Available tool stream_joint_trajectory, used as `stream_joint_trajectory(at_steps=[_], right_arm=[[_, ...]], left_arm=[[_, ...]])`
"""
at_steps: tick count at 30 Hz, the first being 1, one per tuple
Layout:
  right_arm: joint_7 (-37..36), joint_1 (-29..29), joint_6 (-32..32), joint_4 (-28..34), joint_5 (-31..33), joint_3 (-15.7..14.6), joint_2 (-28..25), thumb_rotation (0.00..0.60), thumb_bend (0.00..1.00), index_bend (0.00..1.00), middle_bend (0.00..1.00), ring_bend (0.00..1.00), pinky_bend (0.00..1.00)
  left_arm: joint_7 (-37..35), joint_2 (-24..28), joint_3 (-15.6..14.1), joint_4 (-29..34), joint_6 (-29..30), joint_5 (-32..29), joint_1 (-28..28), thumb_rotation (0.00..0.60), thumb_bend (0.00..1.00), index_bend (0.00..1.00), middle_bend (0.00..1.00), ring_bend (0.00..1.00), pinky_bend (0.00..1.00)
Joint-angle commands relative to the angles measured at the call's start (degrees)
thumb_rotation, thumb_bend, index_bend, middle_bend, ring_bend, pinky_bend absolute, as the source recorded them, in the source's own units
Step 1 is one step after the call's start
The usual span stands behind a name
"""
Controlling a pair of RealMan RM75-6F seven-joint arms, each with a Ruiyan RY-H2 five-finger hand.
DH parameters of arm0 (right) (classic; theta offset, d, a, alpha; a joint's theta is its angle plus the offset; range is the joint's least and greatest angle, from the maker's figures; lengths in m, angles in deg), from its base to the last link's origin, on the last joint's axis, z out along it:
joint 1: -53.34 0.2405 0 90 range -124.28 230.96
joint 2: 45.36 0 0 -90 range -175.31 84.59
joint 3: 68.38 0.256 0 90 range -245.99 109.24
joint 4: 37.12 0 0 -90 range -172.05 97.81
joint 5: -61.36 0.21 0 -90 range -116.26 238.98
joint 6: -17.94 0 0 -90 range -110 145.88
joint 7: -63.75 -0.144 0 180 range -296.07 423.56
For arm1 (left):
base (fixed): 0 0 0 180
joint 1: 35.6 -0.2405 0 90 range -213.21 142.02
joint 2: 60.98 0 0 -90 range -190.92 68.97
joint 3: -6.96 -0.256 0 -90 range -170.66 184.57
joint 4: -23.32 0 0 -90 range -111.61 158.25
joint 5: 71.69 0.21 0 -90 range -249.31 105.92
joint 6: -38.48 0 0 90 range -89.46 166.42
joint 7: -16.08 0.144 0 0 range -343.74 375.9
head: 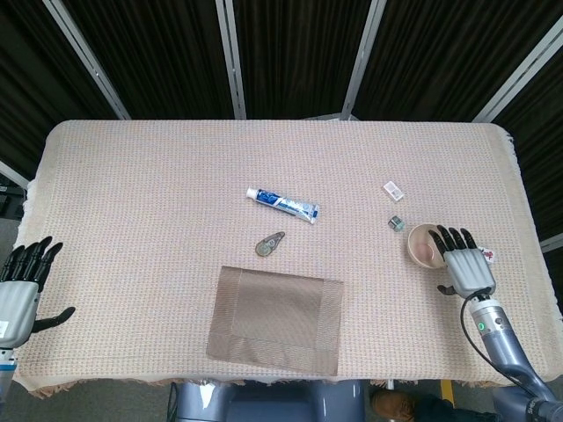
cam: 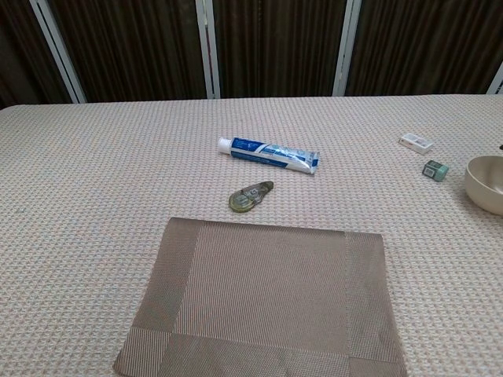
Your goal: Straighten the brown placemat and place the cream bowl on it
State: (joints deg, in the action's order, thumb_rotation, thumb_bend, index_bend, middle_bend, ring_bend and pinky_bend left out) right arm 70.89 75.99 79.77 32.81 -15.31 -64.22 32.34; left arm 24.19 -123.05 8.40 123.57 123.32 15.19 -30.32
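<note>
Woven cloth covers the table (head: 132, 176). Nearest me lies the placemat (head: 275, 319), thin, limp, slightly askew; I would pull it by a corner. My left hand (head: 19, 290) hangs spread, holding nothing. Further right, my right hand (head: 464, 264) has fingers extended against the bowl (head: 423, 243); grip unclear. Bowl looks light, rigid, smooth; I judge the rim best.

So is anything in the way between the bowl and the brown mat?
No. Only bare tablecloth lies between the cream bowl and the brown placemat. The toothpaste and small round gadget lie beyond that path.
</note>
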Motion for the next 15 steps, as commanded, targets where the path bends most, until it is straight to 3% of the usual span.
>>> stream_joint_trajectory(at_steps=[1, 8, 15], right_arm=[[-1.8, -2.7, 5.9, 6.6, -2.5, -0.2, -4.6, 0.600, 0.00, 0.00, 0.00, 0.00, 0.00], [-7.2, -8.0, 16.8, 14.3, -6.8, -0.6, -10.8, 0.600, 0.00, 0.00, 0.00, 0.00, 0.00], [-10.1, -13.2, 25.9, 18.7, -9.3, -1.1, -13.4, 0.600, 0.00, 0.00, 0.00, 0.00, 0.00]], left_arm=[[-0.1, 0.0, -0.1, 0.0, 0.1, 0.3, -0.1, 0.600, 0.00, 0.00, 0.00, 0.00, 0.00], [-0.2, -0.3, -1.1, -0.1, 0.2, 2.7, 0.1, 0.600, 0.00, 0.00, 0.00, 0.00, 0.00], [-3.8, -2.4, -4.9, -2.6, -0.3, 14.4, 2.2, 0.600, 0.00, 0.05, 0.00, 0.00, 0.00]])
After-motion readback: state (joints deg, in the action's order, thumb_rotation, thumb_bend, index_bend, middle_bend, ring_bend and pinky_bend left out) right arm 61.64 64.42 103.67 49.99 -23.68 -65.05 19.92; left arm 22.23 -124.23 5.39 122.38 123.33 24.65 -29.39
